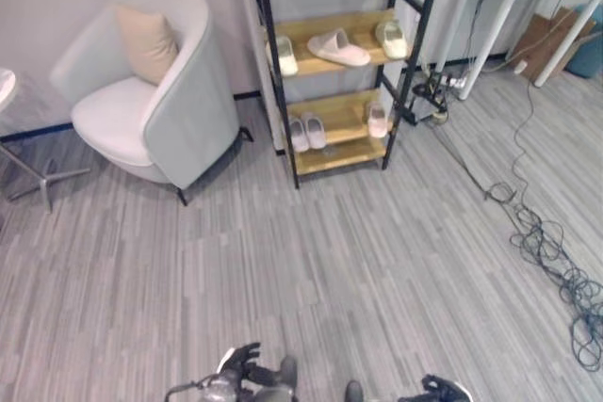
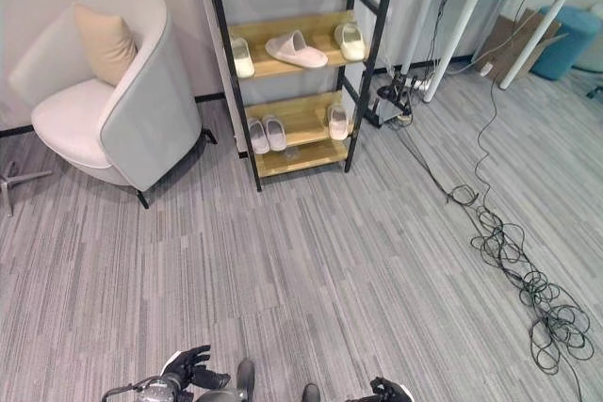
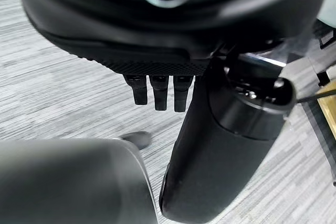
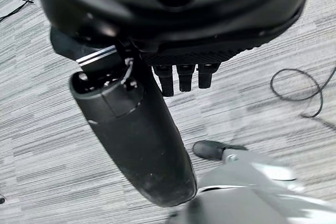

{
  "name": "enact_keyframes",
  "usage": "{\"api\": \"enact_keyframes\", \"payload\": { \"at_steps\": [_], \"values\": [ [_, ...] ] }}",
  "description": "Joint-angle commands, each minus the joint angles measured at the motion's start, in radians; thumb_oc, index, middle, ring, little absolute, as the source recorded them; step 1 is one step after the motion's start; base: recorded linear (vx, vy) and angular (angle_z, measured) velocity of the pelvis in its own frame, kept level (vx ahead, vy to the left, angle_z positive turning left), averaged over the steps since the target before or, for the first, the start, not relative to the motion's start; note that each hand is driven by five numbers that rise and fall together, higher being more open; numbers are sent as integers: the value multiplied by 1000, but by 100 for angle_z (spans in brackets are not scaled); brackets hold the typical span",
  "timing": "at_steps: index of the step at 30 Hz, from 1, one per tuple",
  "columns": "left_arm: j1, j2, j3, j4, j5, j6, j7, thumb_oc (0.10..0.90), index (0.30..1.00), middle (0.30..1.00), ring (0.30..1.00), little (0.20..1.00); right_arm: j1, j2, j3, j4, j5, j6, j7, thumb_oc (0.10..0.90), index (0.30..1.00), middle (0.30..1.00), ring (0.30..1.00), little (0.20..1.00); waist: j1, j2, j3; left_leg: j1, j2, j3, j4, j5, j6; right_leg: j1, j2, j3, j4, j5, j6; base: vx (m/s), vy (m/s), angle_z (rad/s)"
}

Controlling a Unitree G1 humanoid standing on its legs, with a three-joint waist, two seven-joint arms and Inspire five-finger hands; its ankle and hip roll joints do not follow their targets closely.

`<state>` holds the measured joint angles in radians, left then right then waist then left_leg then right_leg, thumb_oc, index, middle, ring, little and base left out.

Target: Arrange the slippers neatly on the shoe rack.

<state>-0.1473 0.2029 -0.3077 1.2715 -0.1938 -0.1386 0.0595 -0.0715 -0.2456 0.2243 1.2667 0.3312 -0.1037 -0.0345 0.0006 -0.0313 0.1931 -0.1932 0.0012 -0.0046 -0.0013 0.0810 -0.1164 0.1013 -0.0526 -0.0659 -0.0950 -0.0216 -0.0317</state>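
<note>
A black-framed shoe rack [image 1: 283, 91] with wooden shelves stands against the far wall. Its upper shelf holds three pale slippers: one at the left [image 1: 285, 54], one lying crosswise in the middle [image 1: 339, 47], one at the right [image 1: 392, 39]. On the lower shelf a pair [image 1: 306, 133] sits side by side at the left and a single slipper [image 1: 377, 120] at the right. My left hand [image 1: 240, 364] and right hand [image 1: 438, 388] hang low, far from the rack. In the wrist views the left hand [image 3: 157, 56] and right hand [image 4: 178, 35] are open and hold nothing.
A pale armchair [image 1: 160, 91] with a beige cushion [image 1: 146, 42] stands left of the rack. A white table [image 1: 513, 7] is at the back right. Black cables [image 1: 556, 261] trail across the floor on the right. A chair base [image 1: 42, 176] sits far left.
</note>
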Motion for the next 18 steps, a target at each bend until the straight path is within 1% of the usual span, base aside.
{"api": "enact_keyframes", "payload": {
  "at_steps": [1,2,3,4,5,6,7,8,9,10,11,12,13,14,15,16,17,18],
  "values": [
    [58,-38,-2,20,-11,-24,17,800,900,900,900,900,16,-18,6,-36,32,-36,-3,800,900,900,900,900,31,-10,-69,-31,-31,3,151,-60,44,82,51,58,42,-129,82,186,69,-80],
    [58,-38,-2,20,-11,-24,17,800,900,900,900,900,17,-18,6,-36,32,-36,-3,800,900,900,900,900,32,-11,-69,-30,-32,4,153,-62,45,83,50,59,42,-130,83,299,122,-80],
    [70,-39,6,26,-7,-22,14,800,900,900,900,900,20,-14,0,-33,26,-35,0,800,900,900,900,900,41,-18,-79,-21,-38,8,167,-83,60,88,34,66,85,-141,93,245,114,-75],
    [73,-37,8,26,-8,-22,13,800,900,900,900,900,19,-11,-1,-37,23,-33,3,800,900,900,900,900,47,-19,-81,-12,-38,14,170,-94,70,81,26,68,131,-140,102,314,160,-60],
    [74,-35,10,22,-10,-23,14,800,900,900,900,900,16,-10,-5,-38,17,-32,5,800,900,900,900,900,59,-20,-81,5,-40,23,171,-111,87,55,14,59,210,-134,124,191,115,-31],
    [68,-34,8,17,-10,-22,14,800,900,900,900,900,5,-9,-4,-39,14,-30,8,800,900,900,900,900,59,-16,-74,26,-38,25,164,-121,98,6,3,47,296,-96,148,125,79,-24],
    [68,-34,9,17,-10,-22,14,800,900,900,900,900,4,-9,-4,-39,14,-30,8,800,900,900,900,900,60,-16,-74,26,-39,27,165,-122,99,3,2,48,300,-99,149,169,86,-45],
    [58,-28,4,5,-12,-20,14,800,900,900,900,900,-13,-6,0,-52,13,-29,11,800,900,900,900,900,41,-7,-53,82,-36,18,157,-148,129,-99,-7,42,478,12,203,175,73,-53],
    [56,-24,3,2,-12,-21,14,800,900,900,900,900,-13,-3,1,-66,11,-31,13,800,900,900,900,900,36,4,-44,99,-30,16,157,-158,137,-138,-18,20,546,27,217,246,93,-49],
    [56,-23,2,-2,-13,-20,14,800,900,900,900,900,-12,1,1,-71,9,-32,13,800,900,900,900,900,31,18,-41,126,-21,9,147,-169,142,-176,-37,-11,573,38,217,221,37,0],
    [57,-23,3,-3,-12,-19,14,800,900,900,900,900,-11,-1,-1,-70,6,-32,11,800,900,900,900,900,24,23,-37,155,-19,3,137,-183,142,-202,-66,-51,574,25,209,254,4,14],
    [58,-22,3,-3,-10,-20,12,800,900,900,900,900,-12,-1,-1,-71,5,-31,8,800,900,900,900,900,21,28,-40,179,-16,-7,123,-194,141,-222,-81,-79,540,11,195,312,-54,27],
    [58,-22,3,-2,-10,-22,14,800,900,900,900,900,-11,-1,2,-77,3,-32,10,800,900,900,900,900,12,30,-39,209,-17,-22,112,-208,141,-252,-85,-100,487,-10,174,311,-90,13],
    [59,-23,2,0,-6,-20,9,800,900,900,900,900,-13,-4,4,-80,2,-32,13,800,900,900,900,900,0,27,-38,232,-20,-30,104,-221,137,-259,-88,-107,439,-19,170,340,-125,7],
    [60,-25,4,5,-5,-20,9,800,900,900,900,900,-17,-7,7,-81,3,-32,12,800,900,900,900,900,-8,23,-36,256,-20,-32,96,-234,132,-268,-90,-112,379,-8,167,211,-89,7],
    [60,-25,4,5,-5,-20,9,800,900,900,900,900,-17,-7,7,-81,3,-32,12,800,900,900,900,900,-8,23,-34,257,-19,-32,96,-235,132,-266,-89,-112,378,-8,167,344,-172,4],
    [57,-30,3,13,5,-23,7,800,900,900,900,900,-27,-12,11,-84,-2,-30,13,800,900,900,900,900,-26,9,-41,297,-23,-38,71,-250,115,-320,-119,-125,247,33,176,387,-184,1],
    [59,-32,7,21,7,-26,9,800,900,900,900,900,-27,-13,11,-83,-7,-29,14,800,900,900,900,900,-37,20,-39,335,-7,-44,52,-262,104,-313,-114,-138,188,60,186,483,-239,-8]
  ]
}}
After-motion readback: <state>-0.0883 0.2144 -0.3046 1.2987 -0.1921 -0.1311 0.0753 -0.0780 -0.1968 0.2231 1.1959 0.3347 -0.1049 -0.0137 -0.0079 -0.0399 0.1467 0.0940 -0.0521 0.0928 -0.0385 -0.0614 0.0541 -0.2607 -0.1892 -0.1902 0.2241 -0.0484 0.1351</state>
